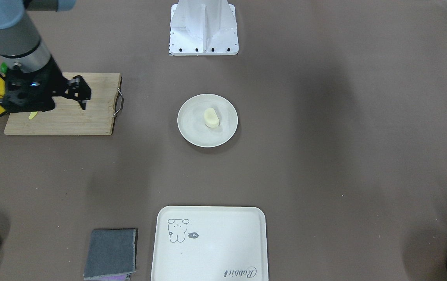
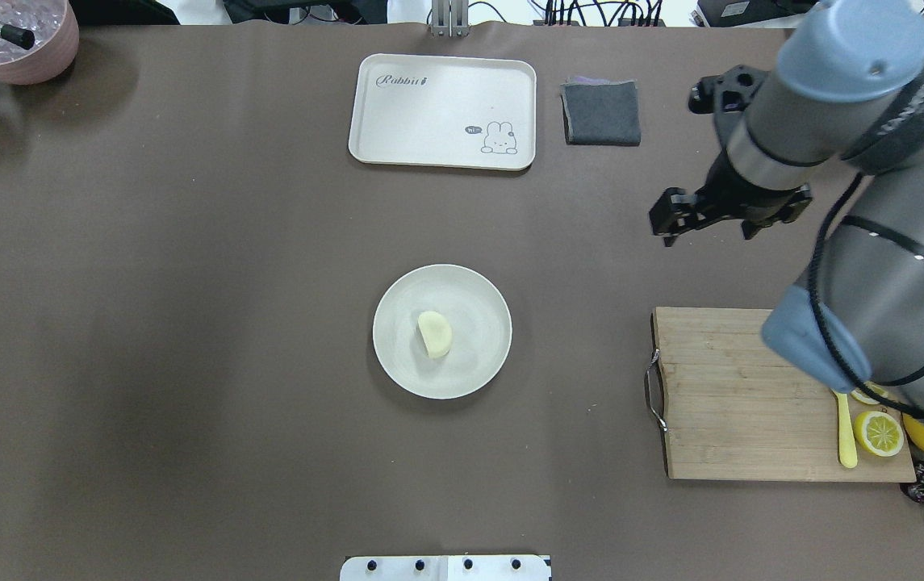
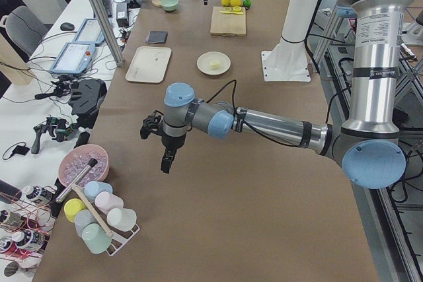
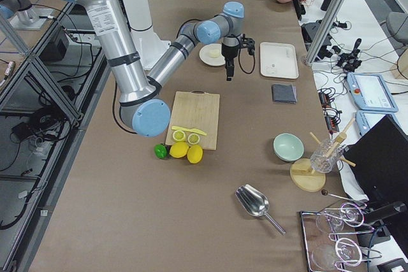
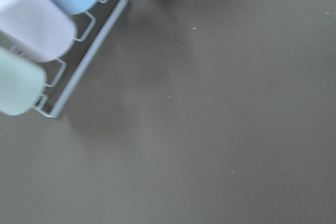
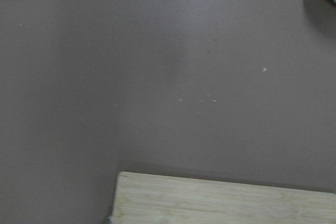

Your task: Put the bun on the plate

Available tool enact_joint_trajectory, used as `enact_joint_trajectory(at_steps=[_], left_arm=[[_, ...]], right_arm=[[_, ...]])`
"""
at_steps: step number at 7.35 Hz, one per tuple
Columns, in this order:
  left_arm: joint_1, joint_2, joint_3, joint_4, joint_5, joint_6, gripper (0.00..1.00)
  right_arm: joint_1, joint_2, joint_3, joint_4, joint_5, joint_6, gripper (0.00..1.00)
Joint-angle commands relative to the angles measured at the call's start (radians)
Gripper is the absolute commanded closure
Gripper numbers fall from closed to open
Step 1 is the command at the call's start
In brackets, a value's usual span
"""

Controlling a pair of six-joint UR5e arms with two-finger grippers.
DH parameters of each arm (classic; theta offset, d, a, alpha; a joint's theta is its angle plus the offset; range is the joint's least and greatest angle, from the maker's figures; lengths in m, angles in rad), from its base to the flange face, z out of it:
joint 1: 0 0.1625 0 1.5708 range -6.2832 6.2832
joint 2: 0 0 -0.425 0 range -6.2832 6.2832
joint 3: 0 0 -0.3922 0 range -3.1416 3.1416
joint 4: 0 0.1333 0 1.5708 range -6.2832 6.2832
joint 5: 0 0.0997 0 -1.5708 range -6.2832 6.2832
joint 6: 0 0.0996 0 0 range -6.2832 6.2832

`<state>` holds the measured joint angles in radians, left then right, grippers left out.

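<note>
Where the bun (image 2: 434, 334) lies on the plate (image 2: 479, 294), clear of its raised rim, bare brown table runs wide on every side. Right gripper (image 2: 669, 222): hangs over bare table between the cutting board's (image 2: 736, 387) far edge and the grey cloth (image 2: 601, 113), well right of the plate; it is parted. Left gripper (image 3: 167, 162): above bare table toward the left end, fingers down; whether it is parted or closed cannot be told. Tray (image 2: 429, 121): far side, centre.
</note>
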<state>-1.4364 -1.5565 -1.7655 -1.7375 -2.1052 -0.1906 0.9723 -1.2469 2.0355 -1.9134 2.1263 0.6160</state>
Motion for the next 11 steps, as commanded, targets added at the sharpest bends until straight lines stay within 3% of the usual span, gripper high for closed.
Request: enact_joint_trajectory(at_steps=[1,2,5,7,11], left_arm=[[-0.120,0.003,0.050,0.030,-0.089,0.054,0.02],[-0.145,0.004,0.076,0.030,-0.136,0.109,0.02],[-0.162,0.055,0.087,0.018,-0.139,0.138,0.02],[-0.167,0.064,0.081,0.016,-0.139,0.138,0.02],[-0.165,0.061,0.083,0.000,-0.138,0.137,0.02]], right_arm=[[0.226,-0.127,-0.049,0.001,0.099,-0.346,0.00],[0.282,-0.158,-0.088,0.002,0.112,-0.425,0.00],[0.434,-0.249,-0.257,0.227,0.164,-0.562,0.00],[0.531,-0.258,-0.389,0.237,0.248,-0.682,0.00],[0.597,-0.281,-0.396,0.238,0.244,-0.684,0.00]])
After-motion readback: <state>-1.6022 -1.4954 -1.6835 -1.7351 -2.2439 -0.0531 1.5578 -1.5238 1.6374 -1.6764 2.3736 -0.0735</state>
